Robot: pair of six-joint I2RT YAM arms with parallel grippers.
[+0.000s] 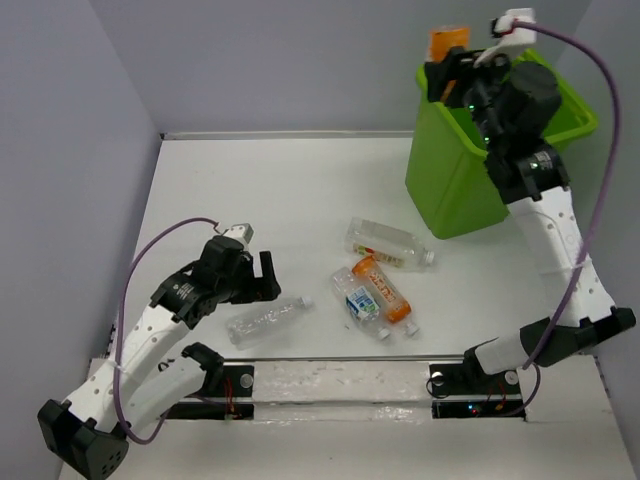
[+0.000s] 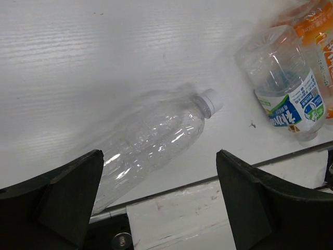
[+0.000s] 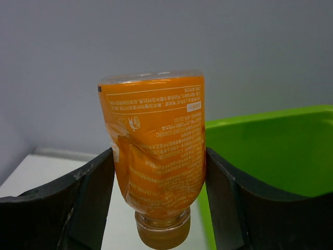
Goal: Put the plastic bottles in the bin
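Top view: a white table (image 1: 250,180) is sitting inside grey walls. In the upper right of the frame the right gripper (image 1: 450,68) is reaching high over the far left corner of the lime-green bin (image 1: 450,195), its jaws clamping an orange bottle (image 1: 447,40) by the sides.

In the right wrist view the orange bottle (image 3: 156,151) is filling the centre and hanging cap down. The right gripper (image 3: 158,156) is pressing its two black fingers (image 3: 88,198) against the creased label. The bin (image 3: 270,151) is showing at the lower right behind it.

At the lower left of the top view the left gripper (image 1: 270,280) is hovering low over the table, jaws spread wide and gripping nothing, just beside a clear bottle (image 1: 268,318) lying on its side.

In the left wrist view the clear bottle (image 2: 151,138) is lying slantwise, white cap toward the upper right. Its body is running down between the dark fingers (image 2: 62,198) of the left gripper (image 2: 158,156); whether they are touching it cannot be told.

Three more bottles are lying on their sides at the centre of the top view, outside the bin. A labelled clear bottle (image 1: 388,243) is uppermost. Below it an orange-labelled bottle (image 1: 382,289) and a blue-labelled bottle (image 1: 362,303) are resting side by side, touching
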